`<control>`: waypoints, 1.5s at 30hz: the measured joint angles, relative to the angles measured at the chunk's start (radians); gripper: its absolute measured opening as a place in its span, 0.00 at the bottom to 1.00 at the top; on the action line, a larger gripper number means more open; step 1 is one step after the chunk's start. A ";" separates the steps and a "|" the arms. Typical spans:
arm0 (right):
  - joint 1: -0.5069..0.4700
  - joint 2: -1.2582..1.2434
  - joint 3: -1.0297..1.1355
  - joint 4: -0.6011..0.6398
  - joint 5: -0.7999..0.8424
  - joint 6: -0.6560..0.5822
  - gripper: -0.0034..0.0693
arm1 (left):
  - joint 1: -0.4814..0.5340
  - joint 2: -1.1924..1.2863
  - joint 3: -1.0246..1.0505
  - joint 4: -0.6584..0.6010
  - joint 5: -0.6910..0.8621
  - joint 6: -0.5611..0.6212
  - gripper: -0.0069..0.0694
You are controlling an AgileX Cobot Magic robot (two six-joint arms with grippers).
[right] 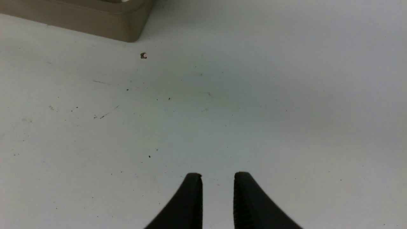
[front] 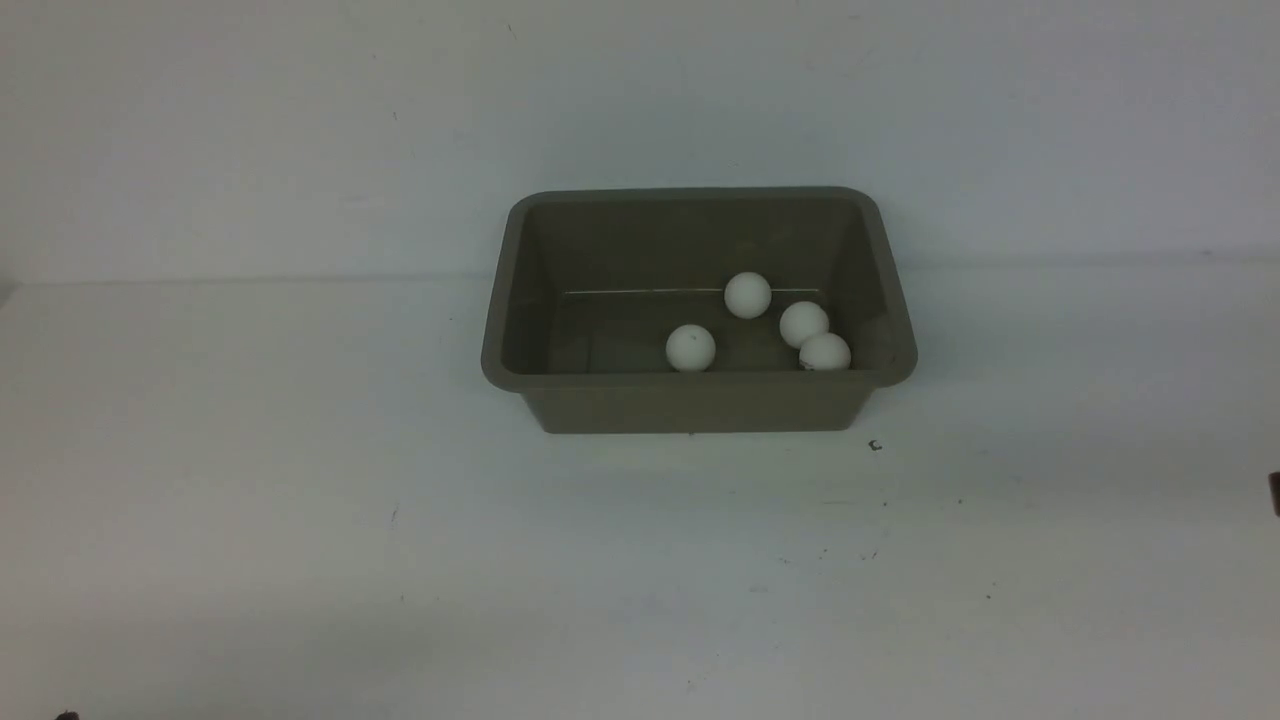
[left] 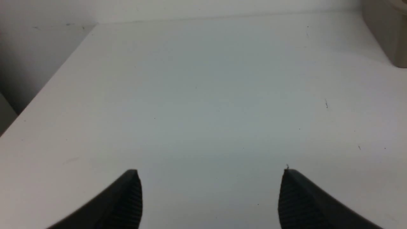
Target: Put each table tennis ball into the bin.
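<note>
The taupe bin (front: 700, 405) stands on the white table, at its back edge, by the wall. Several white table tennis balls lie on its floor: one towards the back (front: 748, 295), one at the front middle (front: 691, 347), and two touching at the front right (front: 804, 323) (front: 825, 352). My left gripper (left: 210, 171) is wide open over bare table, with a corner of the bin (left: 386, 35) far off. My right gripper (right: 218, 174) stands narrowly open with nothing between its fingers. It hovers over bare table, short of the bin's corner (right: 95, 19). Neither gripper shows clearly in the front view.
A small dark chip (front: 875, 446) lies on the table by the bin's front right corner, and the right wrist view shows this chip (right: 143, 56) too. The table's left edge (left: 47, 86) drops off beside my left gripper. A white wall rises behind the bin.
</note>
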 joint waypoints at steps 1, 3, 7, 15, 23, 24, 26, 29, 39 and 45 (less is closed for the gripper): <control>0.000 0.000 0.000 0.000 0.000 0.000 0.24 | 0.000 0.000 0.000 0.000 0.000 0.000 0.77; 0.000 0.000 0.000 0.000 0.000 0.000 0.24 | 0.000 0.000 0.000 0.000 0.000 0.000 0.77; 0.000 0.000 0.000 0.000 0.000 -0.001 0.24 | 0.000 0.000 0.000 0.000 0.000 0.000 0.77; 0.000 0.034 0.000 0.000 -0.002 0.000 0.24 | 0.000 0.000 0.000 0.000 0.000 0.000 0.77; 0.009 0.119 0.000 0.294 -0.149 -0.058 0.24 | 0.000 0.000 0.000 0.001 0.000 0.000 0.77; 0.017 0.121 0.000 0.355 -0.178 -0.118 0.24 | 0.000 0.000 0.000 0.001 0.000 0.000 0.77; 0.033 0.122 0.000 0.456 -0.220 -0.236 0.24 | 0.000 0.000 0.000 0.002 0.000 0.000 0.77; 0.083 0.141 0.004 0.679 -0.306 -0.498 0.24 | 0.000 0.000 0.000 0.002 0.000 0.002 0.77; 0.341 0.376 0.087 1.357 -0.526 -1.210 0.24 | 0.000 0.000 0.000 0.002 0.000 0.005 0.77; 0.388 0.413 0.133 1.416 -0.445 -1.409 0.24 | 0.000 0.000 0.000 0.002 0.000 0.005 0.77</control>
